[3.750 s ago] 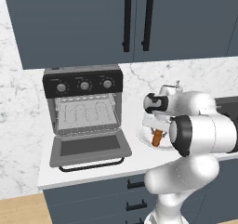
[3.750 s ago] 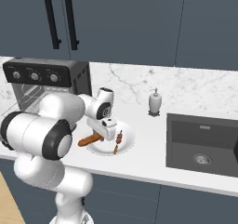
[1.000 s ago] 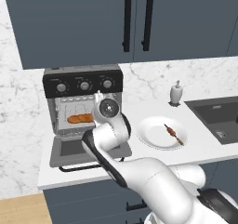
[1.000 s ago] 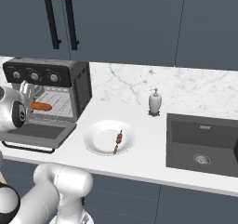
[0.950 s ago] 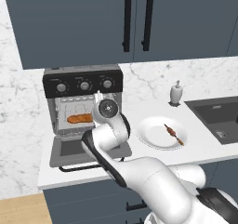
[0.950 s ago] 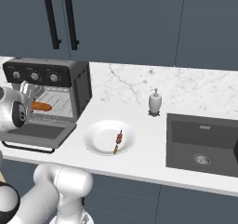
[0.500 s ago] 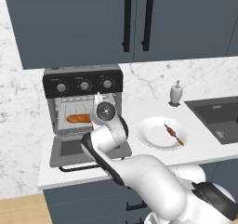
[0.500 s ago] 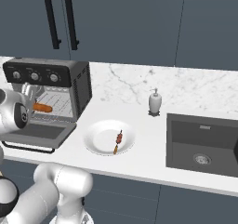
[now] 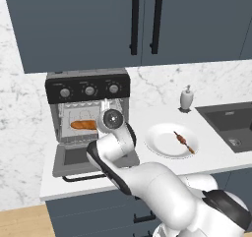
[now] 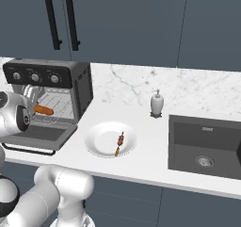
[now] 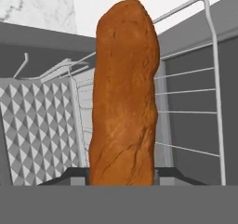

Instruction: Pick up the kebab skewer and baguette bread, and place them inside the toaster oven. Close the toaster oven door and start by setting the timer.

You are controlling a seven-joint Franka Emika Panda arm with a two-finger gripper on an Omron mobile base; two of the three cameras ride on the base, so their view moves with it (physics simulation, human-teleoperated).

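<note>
End effector (image 11: 122, 174) grips the bread (image 11: 124, 93) inside the open oven (image 9: 88, 91), over the rack (image 11: 190, 97), ready to release. Skewer (image 9: 182, 141) waits on plate (image 9: 160, 143) mid-counter.

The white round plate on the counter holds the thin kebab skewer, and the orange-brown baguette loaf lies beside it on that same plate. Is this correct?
Not quite. The thin kebab skewer does lie on the white round plate, but the orange-brown baguette loaf is not there: it is inside the open dark grey toaster oven, over the wire rack, between the fingers of the gripper. The left base view shows this.
</note>
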